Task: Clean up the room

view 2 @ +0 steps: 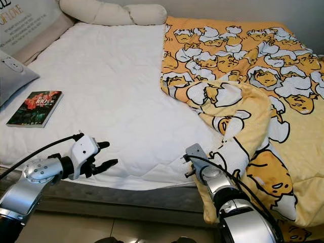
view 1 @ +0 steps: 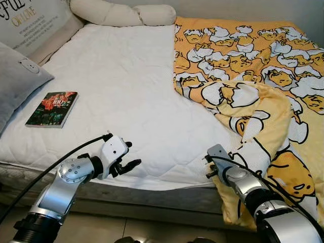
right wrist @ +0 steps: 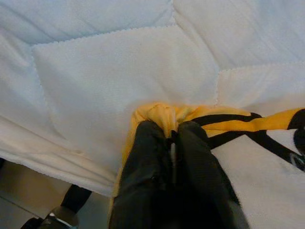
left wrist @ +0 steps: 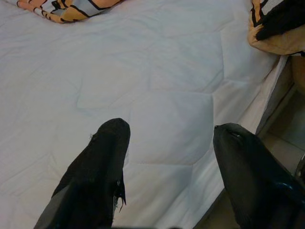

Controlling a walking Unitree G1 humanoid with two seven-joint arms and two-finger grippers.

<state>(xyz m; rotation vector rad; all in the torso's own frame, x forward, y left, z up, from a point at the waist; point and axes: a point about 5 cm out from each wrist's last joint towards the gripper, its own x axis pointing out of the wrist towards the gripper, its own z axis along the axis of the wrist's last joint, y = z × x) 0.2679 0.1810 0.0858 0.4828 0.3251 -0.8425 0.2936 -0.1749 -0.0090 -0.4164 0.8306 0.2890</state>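
Right hand (right wrist: 172, 136): at the bed's front edge, fingers pinched together on a gathered fold of the blanket's hem; clenched on the cloth, grasping it.

Left hand (view 1: 132, 154): just above the front edge of the bed, towards its left half, fingers (left wrist: 102, 162) spread apart over bare mattress, released, holding nothing.

Blanket (view 1: 253, 66): yellow-orange with a cartoon print in white and black. Covers the right half of the bed from the head end to the front edge; its inner edge is folded back on itself near the front, and the lower part spills over the front edge towards the floor.

Bed (view 1: 121, 86): white quilted mattress cover, bare on the left half.

Book (view 1: 52, 109): dark cover with red lettering, lying flat near the bed's left edge, well apart from both hands.

Grey pillow (view 1: 17, 81): at the left edge, just beside the book.

Cream bolster (view 1: 121, 13): along the head end.

Printed cushion (view 1: 30, 20): at the far left corner, lettering partly readable.
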